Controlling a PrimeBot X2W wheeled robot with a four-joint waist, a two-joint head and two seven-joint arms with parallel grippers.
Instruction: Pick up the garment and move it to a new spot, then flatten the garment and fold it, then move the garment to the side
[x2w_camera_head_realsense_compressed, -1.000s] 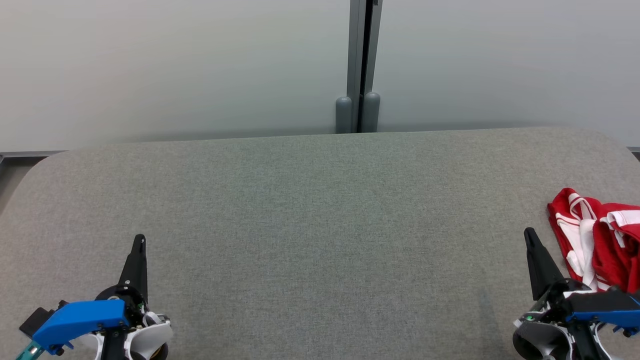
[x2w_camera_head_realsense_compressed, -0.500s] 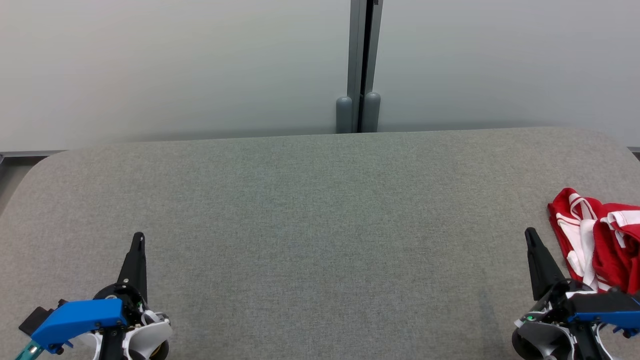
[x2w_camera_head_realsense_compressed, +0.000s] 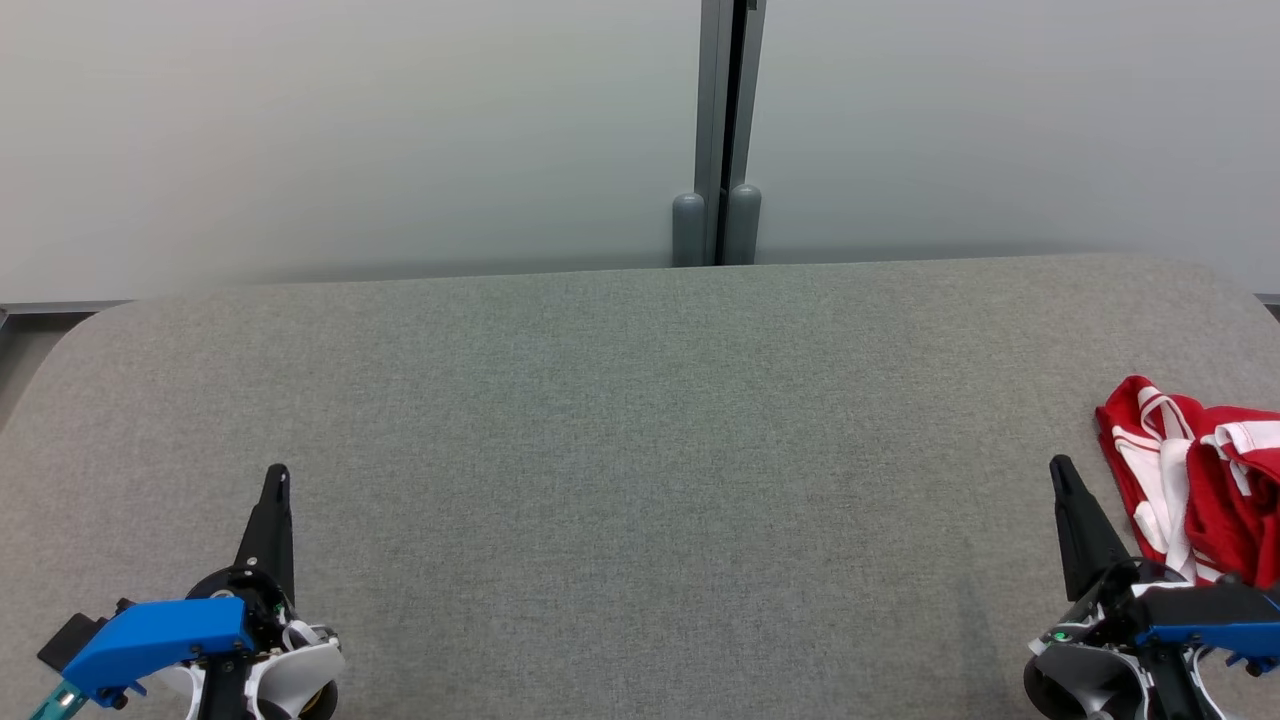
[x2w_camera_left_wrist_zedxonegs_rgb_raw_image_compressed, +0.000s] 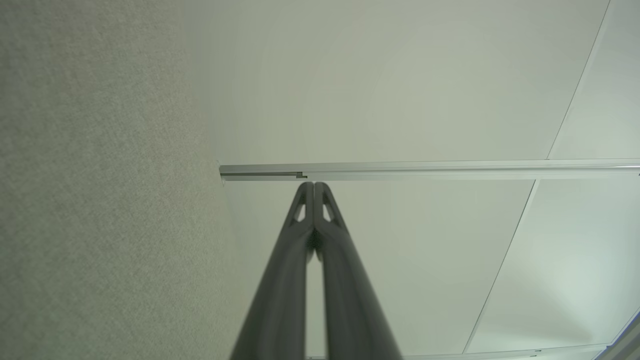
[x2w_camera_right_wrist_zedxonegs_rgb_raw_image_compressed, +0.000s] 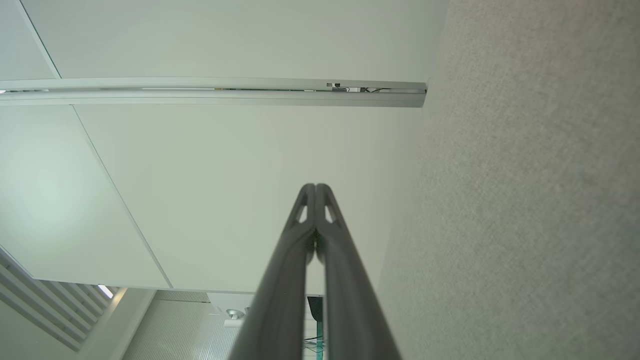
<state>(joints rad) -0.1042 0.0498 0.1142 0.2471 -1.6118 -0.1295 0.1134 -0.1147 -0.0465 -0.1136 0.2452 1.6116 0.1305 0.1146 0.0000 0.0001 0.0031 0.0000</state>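
Observation:
A red garment with white stripes (x2w_camera_head_realsense_compressed: 1195, 480) lies crumpled at the right edge of the grey felt table (x2w_camera_head_realsense_compressed: 640, 450) in the head view, partly cut off by the frame. My right gripper (x2w_camera_head_realsense_compressed: 1061, 468) hovers just left of it, not touching, fingers pressed together and empty. My left gripper (x2w_camera_head_realsense_compressed: 277, 478) sits at the lower left, far from the garment, also shut with nothing in it. In the wrist views the left gripper (x2w_camera_left_wrist_zedxonegs_rgb_raw_image_compressed: 313, 186) and the right gripper (x2w_camera_right_wrist_zedxonegs_rgb_raw_image_compressed: 315, 187) each show their tips meeting.
A pale wall with a grey vertical post (x2w_camera_head_realsense_compressed: 727, 130) stands right behind the table's far edge. The table's corners are rounded, and a strip of floor (x2w_camera_head_realsense_compressed: 20, 350) shows beyond its left edge.

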